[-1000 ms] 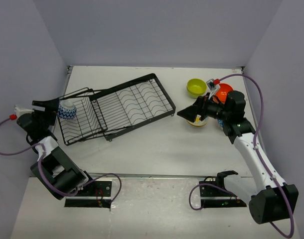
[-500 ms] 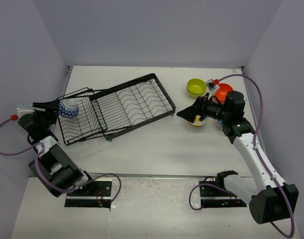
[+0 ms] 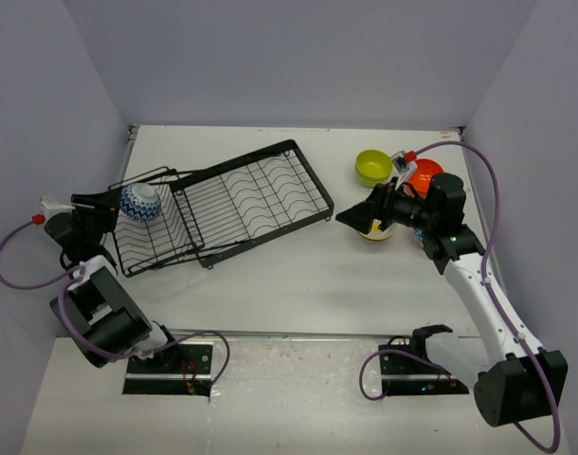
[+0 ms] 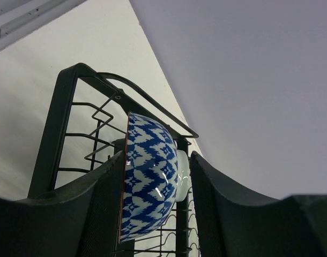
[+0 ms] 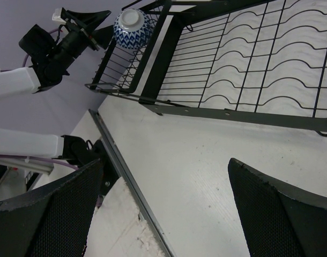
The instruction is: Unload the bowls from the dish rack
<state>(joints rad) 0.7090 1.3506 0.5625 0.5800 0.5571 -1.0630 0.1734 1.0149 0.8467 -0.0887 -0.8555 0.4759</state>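
Observation:
The black wire dish rack (image 3: 256, 194) lies slanted on the table's left half, its small basket at the left end. My left gripper (image 3: 118, 200) is closing on the blue-and-white bowl (image 3: 140, 202), which is tipped on its side over that basket. In the left wrist view the bowl (image 4: 150, 182) sits between my fingers (image 4: 107, 203), rim against the left one, with rack wires (image 4: 61, 107) behind. My right gripper (image 3: 352, 216) is open and empty above the table, next to a cream bowl (image 3: 376, 233). A lime green bowl (image 3: 372, 166) and an orange-red bowl (image 3: 426, 173) stand at the far right.
In the right wrist view my open right gripper (image 5: 164, 162) looks at bare table, the rack's slotted grid (image 5: 249, 80), the bowl (image 5: 132, 22) and the left arm (image 5: 51, 51). A metal strip (image 3: 289, 334) marks the table's near edge. Grey walls close in on three sides.
My left gripper has moved slightly right with the blue-and-white bowl, which now sits further right over the basket. The right arm has not moved.

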